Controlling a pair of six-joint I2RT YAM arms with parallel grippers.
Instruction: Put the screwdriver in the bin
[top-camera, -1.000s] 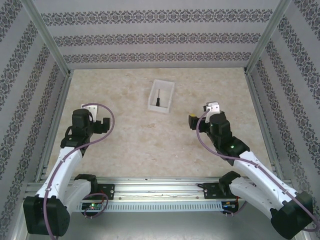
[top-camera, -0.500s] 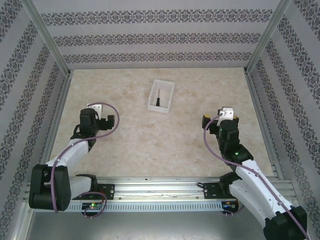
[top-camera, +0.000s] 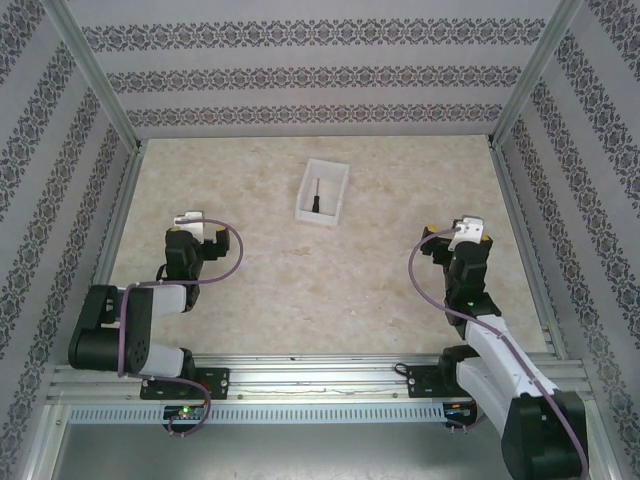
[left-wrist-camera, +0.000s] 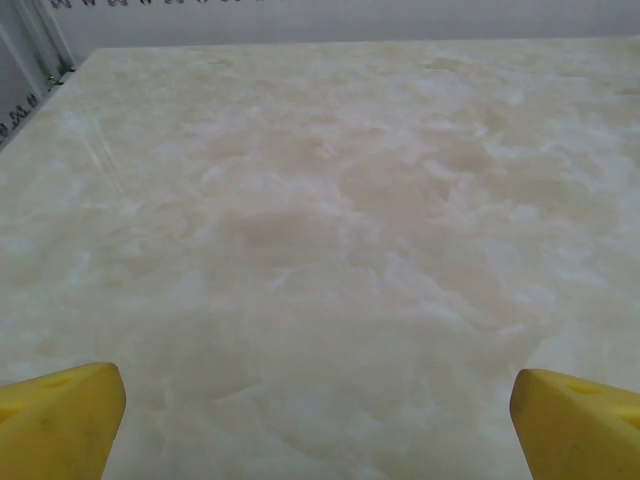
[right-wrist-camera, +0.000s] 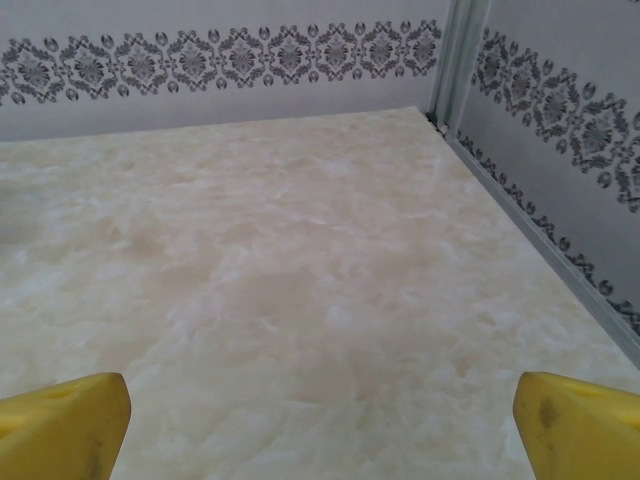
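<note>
here, screwdriver inside bin

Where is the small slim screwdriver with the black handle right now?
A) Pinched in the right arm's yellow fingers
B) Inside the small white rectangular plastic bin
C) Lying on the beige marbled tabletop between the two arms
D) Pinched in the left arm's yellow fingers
B: from above, the small slim black-handled screwdriver lies inside the small white rectangular plastic bin, while the left gripper and right gripper are open with nothing between their fingers.
</note>
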